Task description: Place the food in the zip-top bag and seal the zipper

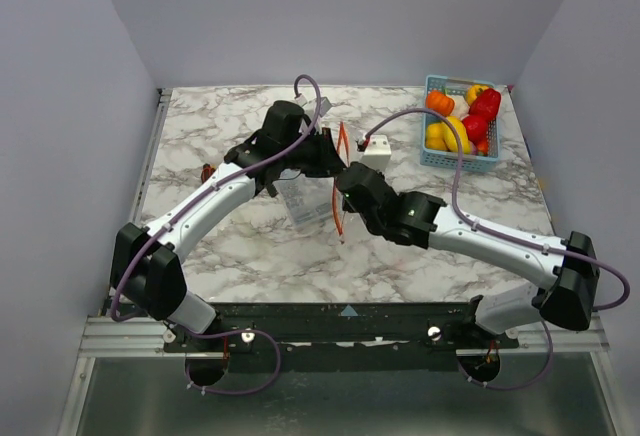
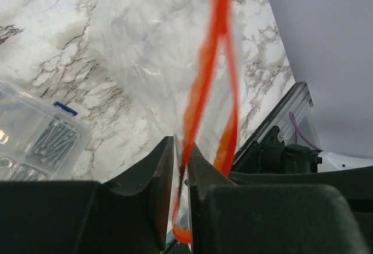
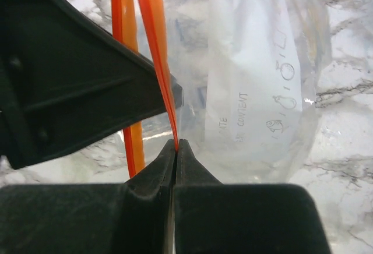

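Both look the same to me, the left white-tubed arm [image 1: 205, 206] and the right white-tubed arm [image 1: 500, 241]: chunky matte-black joint housings [image 1: 152, 271], thin purple cables [image 1: 312, 91] looping loosely off them, and angular black plastic fingers [image 2: 145, 178] up front.

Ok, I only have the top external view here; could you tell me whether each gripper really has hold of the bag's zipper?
Observer: The left one doesn't. Its wrist view shows the left gripper slightly open around one orange strip of the zipper, with the other strip looping free beside it.
Operator: Thank you, and the right one?
Observer: The right gripper is pinched shut on one strip, and a second strip runs loose beside it.
Operator: Is anything inside yet?
Observer: Nothing shows through the zip-top bag except its printed label.
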Tool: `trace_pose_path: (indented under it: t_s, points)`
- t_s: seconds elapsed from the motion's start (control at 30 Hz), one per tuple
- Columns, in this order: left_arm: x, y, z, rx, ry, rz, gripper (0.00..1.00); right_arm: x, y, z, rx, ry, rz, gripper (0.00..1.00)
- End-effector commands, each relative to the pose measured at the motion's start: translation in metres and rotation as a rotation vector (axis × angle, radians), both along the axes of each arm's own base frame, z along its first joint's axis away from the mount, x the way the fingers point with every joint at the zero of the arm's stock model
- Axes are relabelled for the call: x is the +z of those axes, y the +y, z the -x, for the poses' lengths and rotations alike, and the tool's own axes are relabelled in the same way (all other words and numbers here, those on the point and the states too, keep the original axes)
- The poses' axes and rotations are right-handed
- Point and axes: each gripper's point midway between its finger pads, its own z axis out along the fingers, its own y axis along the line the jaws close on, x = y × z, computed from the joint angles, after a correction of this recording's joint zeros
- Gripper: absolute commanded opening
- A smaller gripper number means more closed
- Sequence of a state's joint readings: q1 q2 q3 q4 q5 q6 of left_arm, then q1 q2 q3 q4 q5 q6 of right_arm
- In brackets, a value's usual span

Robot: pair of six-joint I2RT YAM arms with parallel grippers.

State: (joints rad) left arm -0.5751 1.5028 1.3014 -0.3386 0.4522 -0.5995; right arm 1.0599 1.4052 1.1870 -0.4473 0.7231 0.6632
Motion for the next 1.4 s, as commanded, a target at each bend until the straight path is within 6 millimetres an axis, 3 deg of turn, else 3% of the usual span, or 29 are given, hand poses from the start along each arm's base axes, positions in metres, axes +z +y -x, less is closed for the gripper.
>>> trace_pose_path:
  t_s: [0.0, 0.2, 0.4, 0.53, 0.9, 1.1, 1.37]
  points:
    - [0.016, 0.008, -0.003, 0.026, -0.074, -0.001, 0.21, 0.043, 0.011, -0.007, 0.0, -0.059, -0.142, 0.01]
    - [0.027, 0.008, 0.002, 0.011, -0.104, 0.018, 0.32, 0.051, 0.009, -0.012, -0.007, -0.038, -0.208, 0.01]
    - [0.033, 0.013, 0.001, 0.02, -0.134, 0.0, 0.21, 0.049, -0.001, -0.02, -0.041, -0.029, -0.201, 0.01]
    - [0.034, 0.013, 0.002, 0.021, -0.143, 0.003, 0.27, 0.054, -0.007, -0.024, -0.046, -0.018, -0.228, 0.01]
    - [0.032, 0.004, 0.009, -0.026, -0.134, 0.015, 0.29, 0.071, -0.008, -0.017, -0.014, -0.02, -0.268, 0.01]
    - [0.037, 0.009, 0.008, -0.001, -0.168, -0.017, 0.01, 0.066, -0.013, -0.012, 0.0, 0.009, -0.219, 0.01]
    - [0.043, 0.014, 0.011, 0.044, -0.163, -0.067, 0.0, 0.05, -0.068, -0.004, -0.103, 0.034, 0.052, 0.01]
